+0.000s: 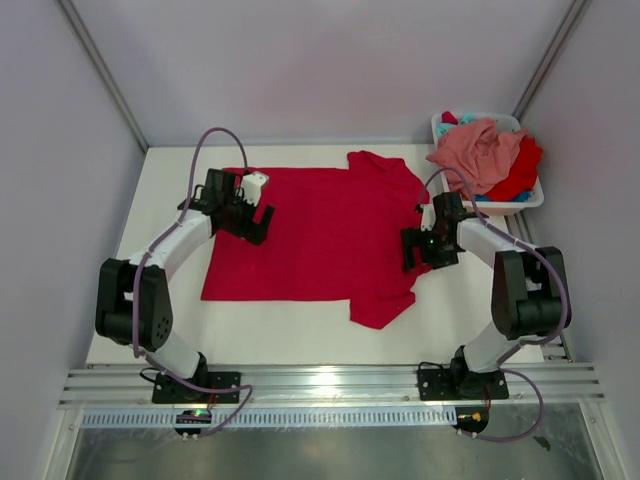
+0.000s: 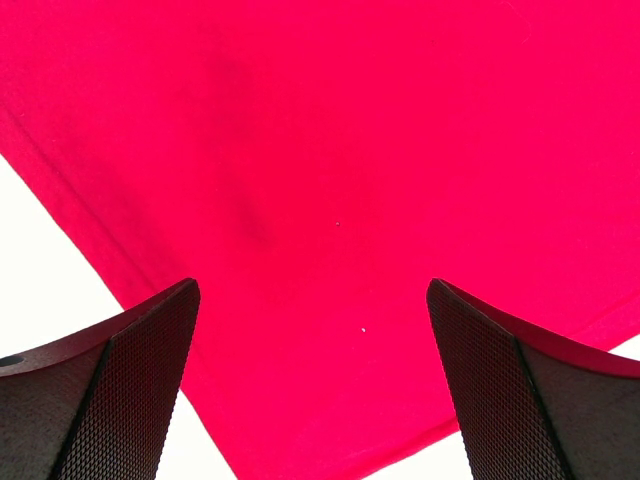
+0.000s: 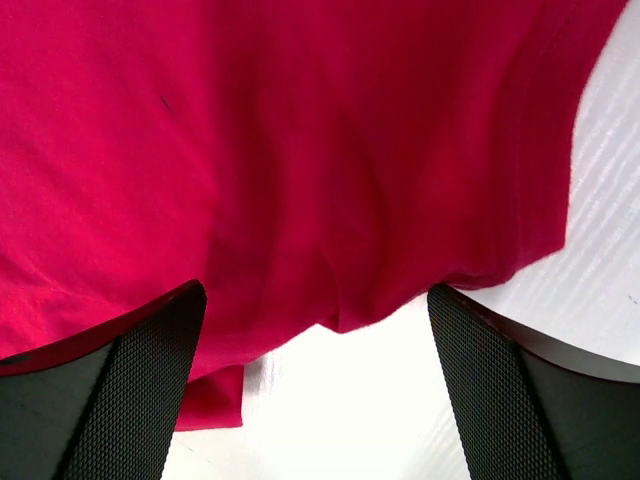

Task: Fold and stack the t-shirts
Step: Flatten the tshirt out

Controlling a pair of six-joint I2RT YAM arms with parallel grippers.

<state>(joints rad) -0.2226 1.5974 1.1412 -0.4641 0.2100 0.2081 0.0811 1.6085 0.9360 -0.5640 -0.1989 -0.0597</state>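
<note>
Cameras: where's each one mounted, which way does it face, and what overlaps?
Top external: above and behind the arms, looking down on the table; red t-shirt spread flat, basket far right; both arms show, with left pincer and right pincer.
Left wrist: on the left arm, looking down at a corner of the shirt; its two open fingers show.
Right wrist: on the right arm, looking down at the shirt's edge; its two open fingers show.
Shared: all three see the red t-shirt on the white table.

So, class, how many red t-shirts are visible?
2: the spread red t-shirt on the table, the bunched red t-shirt in the white basket under the salmon t-shirt; more may be hidden.
</note>
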